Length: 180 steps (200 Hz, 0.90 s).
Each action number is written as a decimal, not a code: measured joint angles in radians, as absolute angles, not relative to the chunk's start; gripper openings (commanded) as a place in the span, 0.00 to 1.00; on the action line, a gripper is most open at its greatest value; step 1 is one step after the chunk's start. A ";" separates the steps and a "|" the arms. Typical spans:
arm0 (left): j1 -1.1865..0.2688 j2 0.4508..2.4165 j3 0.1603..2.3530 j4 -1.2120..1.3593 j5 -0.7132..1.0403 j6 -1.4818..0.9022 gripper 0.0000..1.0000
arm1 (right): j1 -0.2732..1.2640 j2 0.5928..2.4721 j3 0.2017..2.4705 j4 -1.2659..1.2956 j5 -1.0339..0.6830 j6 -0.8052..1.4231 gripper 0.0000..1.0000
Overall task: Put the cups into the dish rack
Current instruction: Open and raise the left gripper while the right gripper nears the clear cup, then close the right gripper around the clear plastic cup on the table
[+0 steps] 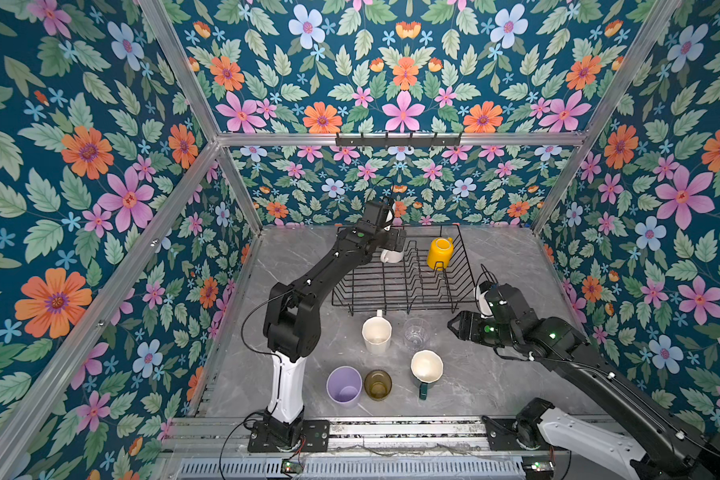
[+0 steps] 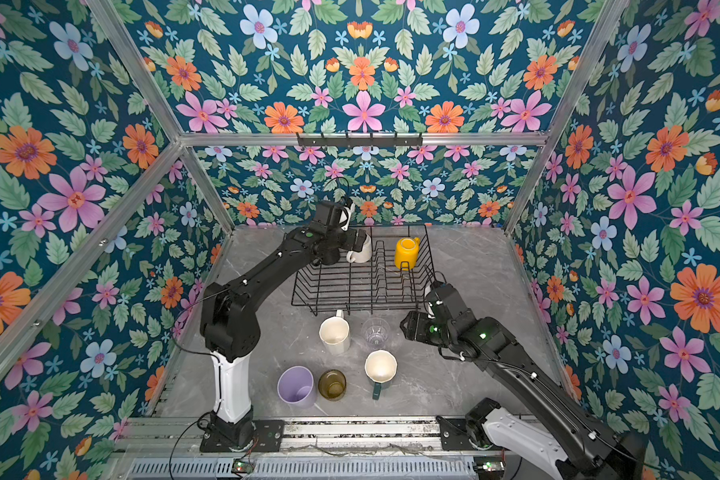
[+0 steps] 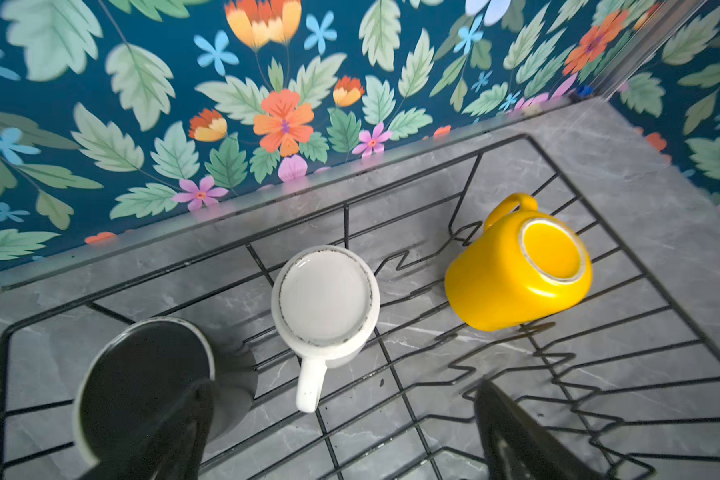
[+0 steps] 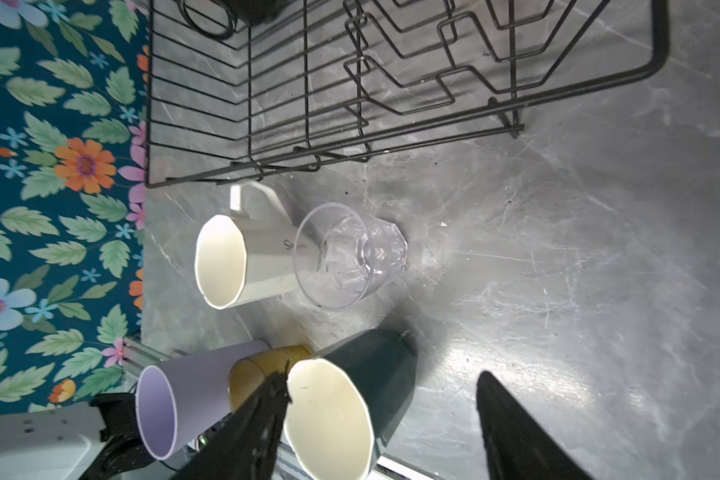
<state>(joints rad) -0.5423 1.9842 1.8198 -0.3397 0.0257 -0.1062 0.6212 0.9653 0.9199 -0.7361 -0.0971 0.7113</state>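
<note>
The black wire dish rack stands at the back of the table. A yellow mug rests bottom-up in it on the right, with a pale mug upside down beside it. At the rack's left end stands a black mug. My left gripper hangs open above these, holding nothing. In front of the rack stand a tall white mug, a clear glass, a green mug with a white inside, a lilac tumbler and an olive-amber glass. My right gripper is open, raised to the right of the clear glass.
Flowered walls and aluminium posts close in the grey marble table on three sides. The rack's front rim lies close behind the tall white mug's handle. The left arm's base stands just left of the lilac tumbler.
</note>
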 measured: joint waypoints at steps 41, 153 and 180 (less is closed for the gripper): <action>-0.542 1.744 1.581 -0.198 -0.002 -0.124 1.00 | 0.681 1.065 0.950 -0.739 -0.033 0.700 0.68; -0.530 1.230 1.031 0.100 -0.112 -0.156 1.00 | 0.710 1.304 1.000 -0.659 -0.021 0.669 0.63; -0.528 1.180 0.996 0.128 -0.128 -0.162 1.00 | 0.719 1.374 1.021 -0.640 -0.022 0.657 0.61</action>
